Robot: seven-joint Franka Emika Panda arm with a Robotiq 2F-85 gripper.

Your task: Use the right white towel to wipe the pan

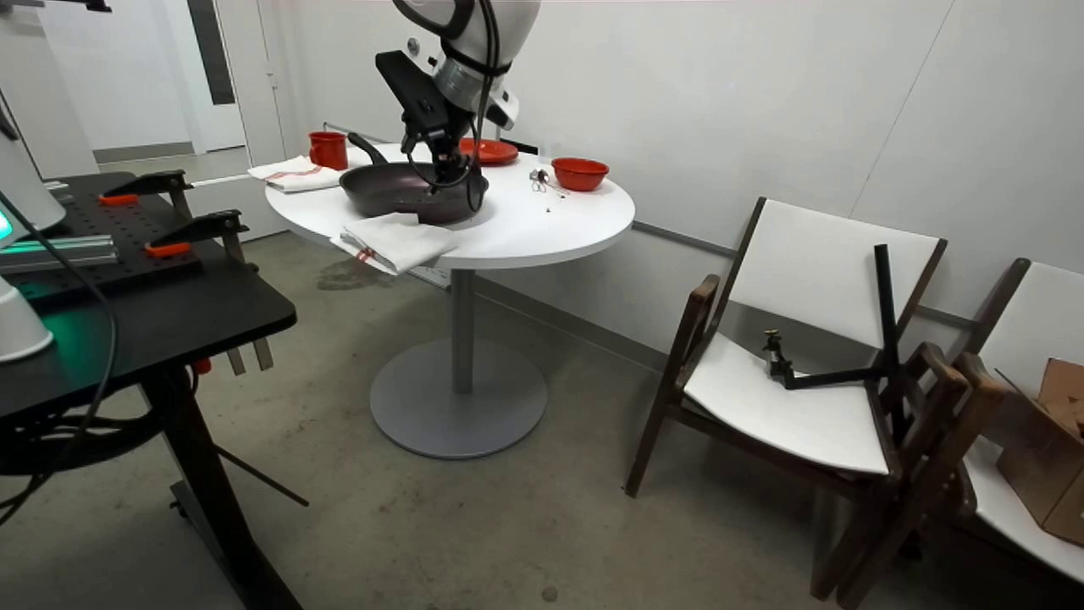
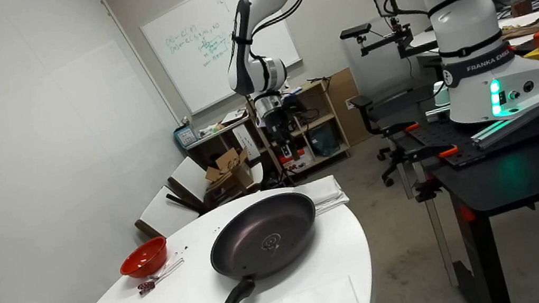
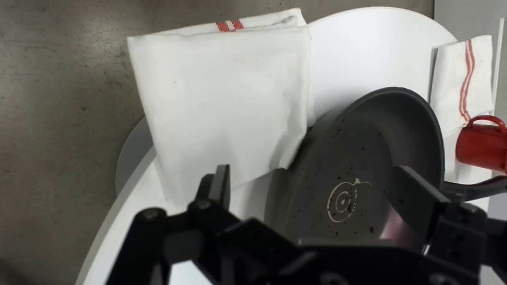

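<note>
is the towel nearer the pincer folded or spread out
Folded: in the wrist view, the towel shows stacked layers along its upper edge, one red-striped.

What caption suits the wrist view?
Open hand in the foreground; beyond it, a speckled pan beside a folded white towel.

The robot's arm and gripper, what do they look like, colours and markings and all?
The arm is rounded and white, with black straps, black cables and a silver collar near the gripper. The base carries a dark band lettered FRANKA EMIKA and a green light strip. The gripper is black, with two flat, dark fingers.
</note>
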